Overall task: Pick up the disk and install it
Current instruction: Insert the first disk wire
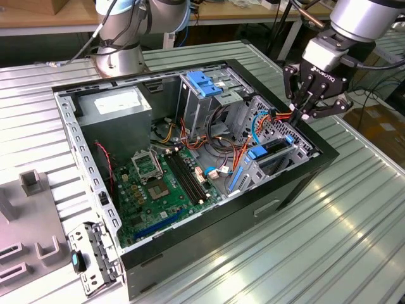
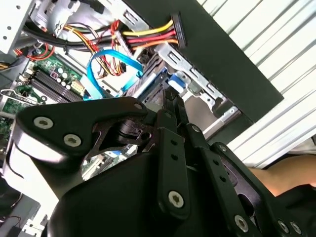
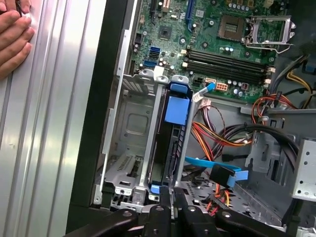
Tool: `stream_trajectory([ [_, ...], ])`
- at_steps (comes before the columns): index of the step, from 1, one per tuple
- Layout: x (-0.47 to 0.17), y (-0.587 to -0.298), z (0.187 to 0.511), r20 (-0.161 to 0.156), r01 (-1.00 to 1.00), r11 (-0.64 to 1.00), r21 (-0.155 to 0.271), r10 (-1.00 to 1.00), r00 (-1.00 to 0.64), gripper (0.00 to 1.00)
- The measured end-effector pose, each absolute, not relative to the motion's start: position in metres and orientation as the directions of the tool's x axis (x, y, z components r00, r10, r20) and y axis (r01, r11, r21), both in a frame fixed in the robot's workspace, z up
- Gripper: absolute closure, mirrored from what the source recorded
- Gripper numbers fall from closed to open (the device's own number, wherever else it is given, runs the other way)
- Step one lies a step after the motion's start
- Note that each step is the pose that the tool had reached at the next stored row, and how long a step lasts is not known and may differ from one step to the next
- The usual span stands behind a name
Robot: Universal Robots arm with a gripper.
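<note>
The flat rectangular disk of dark metal with blue plastic edging (image 3: 166, 148) stands on edge in a slot of the grey sheet-metal drive bay (image 3: 129, 129). The bay sits inside the open black computer case (image 1: 304, 183), at the end of the case toward the exterior view's right. The disk appears to lie along the slot for its whole length, with the neighbouring slot bare.

The robot's black multi-fingered hand (image 1: 302, 116) hangs over that same end of the case. It is clenched, its fingers drawn together, and the tips point at the blue-capped end of the disk. Whether they actually touch that end cannot be told.

By my reading the pick-up is done and the work is at the last part of the install, seating the disk in its slot. Finishing that would call for pressure straight along the slot, not across it.

It would also call for care with the bundle of red, yellow and orange wires (image 1: 281, 116) and the flat blue cable (image 3: 217, 165), which lie inside the case just beside the bay.

Outside the case wall, a person's fingers (image 3: 15, 34) rest on the ribbed metal counter (image 1: 354, 240).
</note>
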State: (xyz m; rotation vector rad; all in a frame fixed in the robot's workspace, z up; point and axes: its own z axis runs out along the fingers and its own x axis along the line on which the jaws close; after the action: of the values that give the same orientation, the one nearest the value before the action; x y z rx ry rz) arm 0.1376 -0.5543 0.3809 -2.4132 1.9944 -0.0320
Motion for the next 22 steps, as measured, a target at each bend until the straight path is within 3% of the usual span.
stream_trajectory([
  [9,0.150,-0.542,0.381,0.009,-0.978,-0.205,-0.021,-0.979,0.205,0.82],
  [11,0.152,-0.540,0.381,0.009,-0.978,-0.209,-0.021,-0.978,0.209,0.81],
  [12,0.153,-0.539,0.381,0.009,-0.977,-0.211,-0.021,-0.977,0.211,0.75],
  [17,0.157,-0.535,0.381,0.010,-0.973,-0.229,-0.021,-0.973,0.229,0.75],
  [19,0.159,-0.535,0.381,0.010,-0.971,-0.238,-0.021,-0.971,0.238,0.67],
  [22,0.159,-0.534,0.381,0.011,-0.964,-0.264,-0.021,-0.964,0.264,0.67],
])
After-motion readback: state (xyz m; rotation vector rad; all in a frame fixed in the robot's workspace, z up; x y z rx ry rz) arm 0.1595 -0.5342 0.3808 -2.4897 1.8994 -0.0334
